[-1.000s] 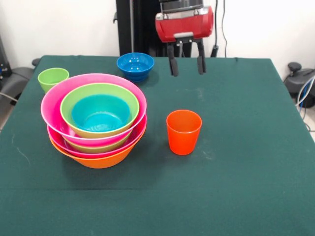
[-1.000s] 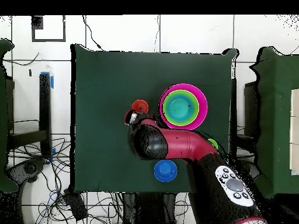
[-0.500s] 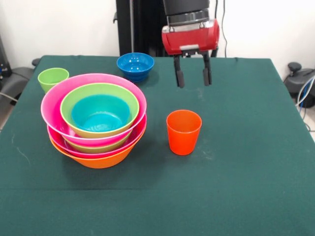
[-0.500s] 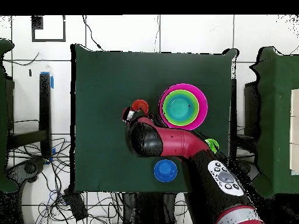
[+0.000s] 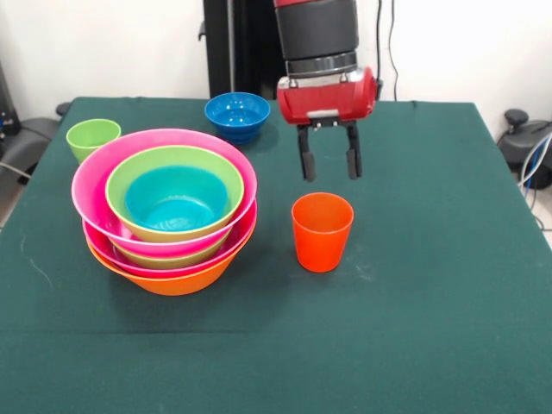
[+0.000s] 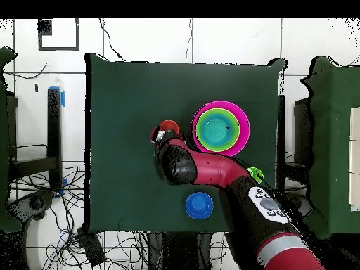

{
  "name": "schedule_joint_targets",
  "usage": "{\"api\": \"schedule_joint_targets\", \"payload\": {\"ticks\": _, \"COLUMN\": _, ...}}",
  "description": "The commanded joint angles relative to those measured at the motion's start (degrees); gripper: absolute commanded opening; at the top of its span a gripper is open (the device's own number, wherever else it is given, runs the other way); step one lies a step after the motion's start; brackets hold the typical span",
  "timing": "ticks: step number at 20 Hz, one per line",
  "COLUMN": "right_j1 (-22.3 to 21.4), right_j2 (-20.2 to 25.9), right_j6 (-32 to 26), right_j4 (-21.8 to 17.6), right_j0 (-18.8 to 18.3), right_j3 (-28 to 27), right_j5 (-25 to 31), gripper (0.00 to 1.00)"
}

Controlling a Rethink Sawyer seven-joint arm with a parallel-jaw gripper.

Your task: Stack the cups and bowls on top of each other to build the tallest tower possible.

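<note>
Front view: I have the pincer (image 5: 328,163) poised above and just behind the orange-red cup (image 5: 322,231), fingers apart and empty, placed, I judge, to drop over its rim. The cup stands upright and alone on the green counter (image 5: 431,285), glossy, tapered, handleless, mouth up. Just beside it sits the tower (image 5: 168,210): orange bowl lowest, pink and green bowls above, a light blue one nested on top. The overhead view shows the arm covering part of the cup.
</note>
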Motion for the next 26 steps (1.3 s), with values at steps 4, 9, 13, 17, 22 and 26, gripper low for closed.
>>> {"api": "schedule_joint_targets", "payload": {"ticks": 4, "right_j1": 5.3, "right_j2": -1.9, "right_j6": 8.2, "right_j4": 0.5, "right_j0": 1.3, "right_j3": -3.7, "right_j5": -4.1, "gripper": 1.0}}
{"api": "schedule_joint_targets", "payload": {"ticks": 9, "right_j1": 7.1, "right_j2": -1.7, "right_j6": 8.6, "right_j4": 0.5, "right_j0": 1.8, "right_j3": -4.3, "right_j5": -5.8, "gripper": 1.0}}
{"api": "schedule_joint_targets", "payload": {"ticks": 13, "right_j1": 8.3, "right_j2": -0.9, "right_j6": 9.5, "right_j4": 1.3, "right_j0": 2.4, "right_j3": -4.3, "right_j5": -7.1, "gripper": 1.0}}
{"api": "schedule_joint_targets", "payload": {"ticks": 17, "right_j1": 9.2, "right_j2": -0.4, "right_j6": 10.6, "right_j4": 2.4, "right_j0": 3.3, "right_j3": -4.2, "right_j5": -8.6, "gripper": 1.0}}
{"api": "schedule_joint_targets", "payload": {"ticks": 22, "right_j1": 10.5, "right_j2": 0.4, "right_j6": 11.2, "right_j4": 2.9, "right_j0": 3.5, "right_j3": -4.4, "right_j5": -10.1, "gripper": 1.0}}
{"api": "schedule_joint_targets", "payload": {"ticks": 26, "right_j1": 11.8, "right_j2": 0.7, "right_j6": 11.1, "right_j4": 3.0, "right_j0": 3.3, "right_j3": -4.9, "right_j5": -11.3, "gripper": 1.0}}
